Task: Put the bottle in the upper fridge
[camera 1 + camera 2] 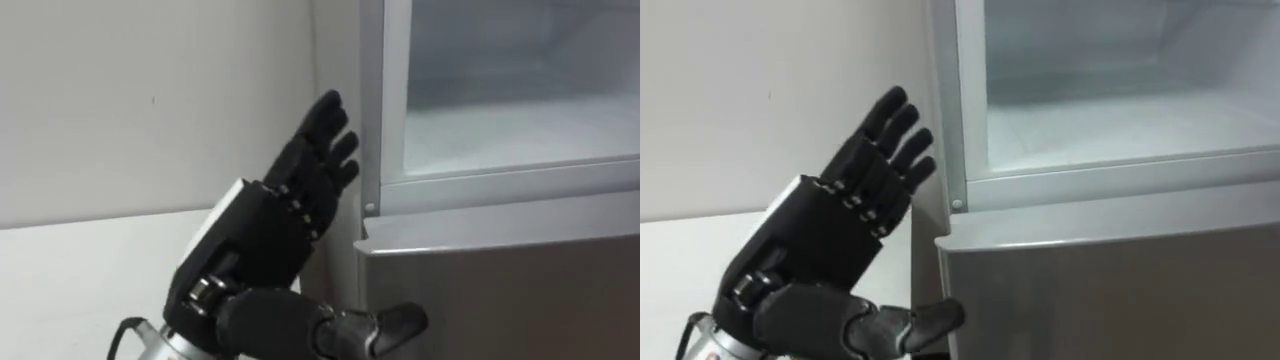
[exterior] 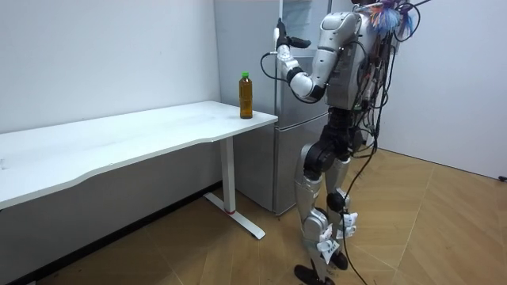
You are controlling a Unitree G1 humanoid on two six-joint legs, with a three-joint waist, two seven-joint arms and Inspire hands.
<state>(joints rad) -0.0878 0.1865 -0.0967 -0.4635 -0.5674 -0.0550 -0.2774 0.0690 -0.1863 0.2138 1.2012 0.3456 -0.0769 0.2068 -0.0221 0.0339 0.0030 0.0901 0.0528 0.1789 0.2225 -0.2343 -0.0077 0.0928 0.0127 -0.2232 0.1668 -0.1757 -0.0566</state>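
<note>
The bottle point(image 2: 246, 95), amber with a green cap, stands upright on the white table's point(image 2: 119, 138) corner nearest the fridge point(image 2: 289, 127). I stand facing the fridge, the table at my left. My left hand point(image 1: 270, 225) is raised and open, fingers straight, thumb spread, holding nothing. Its fingertips are close to the left frame of the upper compartment point(image 1: 500, 130), which stands open and shows a pale bare shelf. In the room view this hand point(image 2: 281, 39) is well above and to the right of the bottle.
The silver lower fridge door point(image 1: 500, 290) is closed below the open compartment. A white wall point(image 1: 150, 100) rises behind the table. The fridge stands against the table's end. Wooden floor point(image 2: 412, 229) lies behind me.
</note>
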